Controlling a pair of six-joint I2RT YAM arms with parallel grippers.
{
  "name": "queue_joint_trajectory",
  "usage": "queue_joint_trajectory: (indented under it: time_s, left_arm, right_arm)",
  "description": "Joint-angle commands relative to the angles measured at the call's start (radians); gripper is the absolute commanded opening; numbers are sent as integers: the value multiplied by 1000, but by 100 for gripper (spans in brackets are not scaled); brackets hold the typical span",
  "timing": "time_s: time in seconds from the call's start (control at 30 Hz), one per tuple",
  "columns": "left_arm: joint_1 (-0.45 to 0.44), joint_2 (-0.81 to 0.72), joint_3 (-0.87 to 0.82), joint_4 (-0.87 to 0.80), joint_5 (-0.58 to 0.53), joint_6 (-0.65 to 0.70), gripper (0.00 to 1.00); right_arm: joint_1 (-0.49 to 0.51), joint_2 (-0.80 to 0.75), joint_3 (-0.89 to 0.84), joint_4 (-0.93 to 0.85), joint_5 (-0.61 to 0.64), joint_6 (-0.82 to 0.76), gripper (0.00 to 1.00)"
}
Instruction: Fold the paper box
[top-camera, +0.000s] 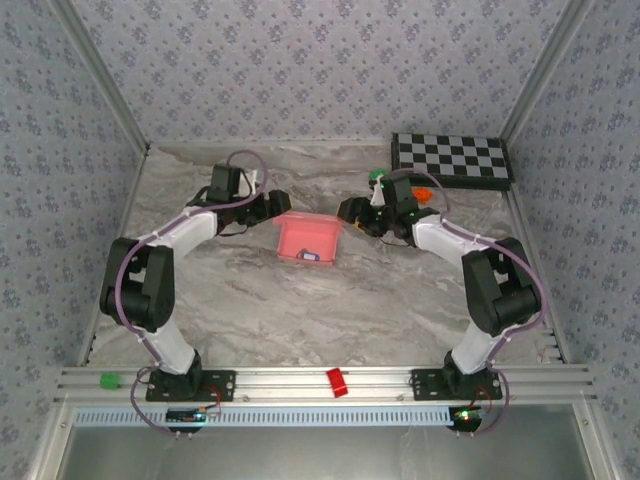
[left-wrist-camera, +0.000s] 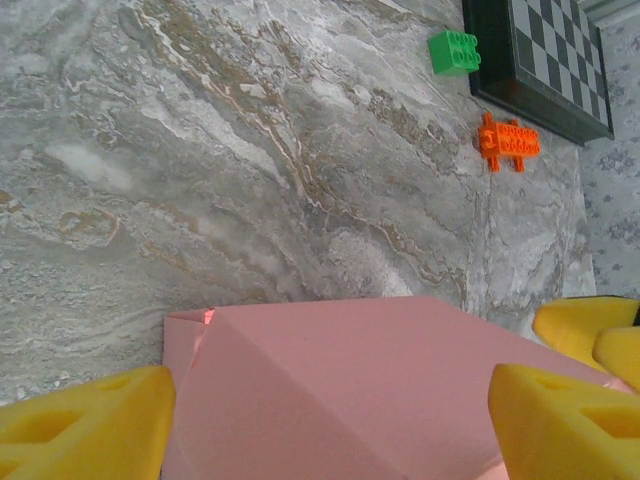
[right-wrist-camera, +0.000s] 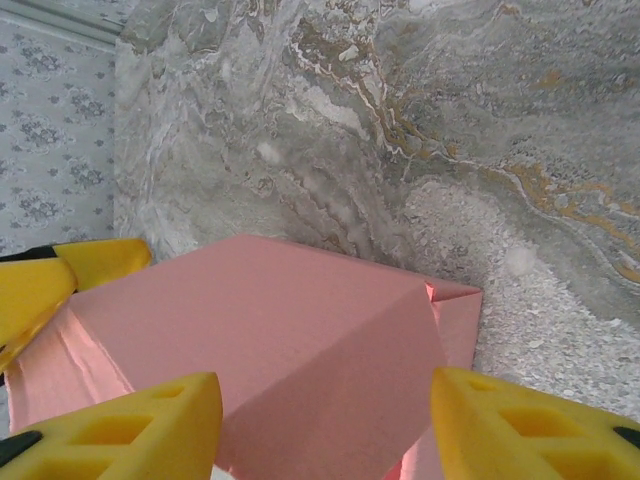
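The pink paper box sits on the marble table at mid-table, its top open in the top view. My left gripper is at its left end and my right gripper at its right end. In the left wrist view the box lies between the yellow fingers, and the left gripper is open wide astride it. The right wrist view shows the same: the box spans the gap of the open right gripper. Contact between fingers and card cannot be made out.
A checkerboard lies at the back right, with a green block and an orange toy near it, behind the right arm. On the front rail rest a small red block and a green piece. Patterned walls enclose the table.
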Motion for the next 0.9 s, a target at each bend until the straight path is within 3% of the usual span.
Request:
queue_joint_trajectory:
  time_s: [0.0,0.37,0.67,0.87]
  left_arm:
    - [-10,1,10,37,24,-33,79]
    - [-24,-29,-27,70,0,-76,78]
    - [-34,-87,-93,127,-57,-148,80]
    - [-39,-105,-113,147,-62,-159,80]
  right_arm:
    - [10,20,10,47,-19,57,57]
    - [30,32,-8,122,2,164,57]
    - [62,-14,-97,232,141,309,57]
    - [80,-19,-106,244,177,321,57]
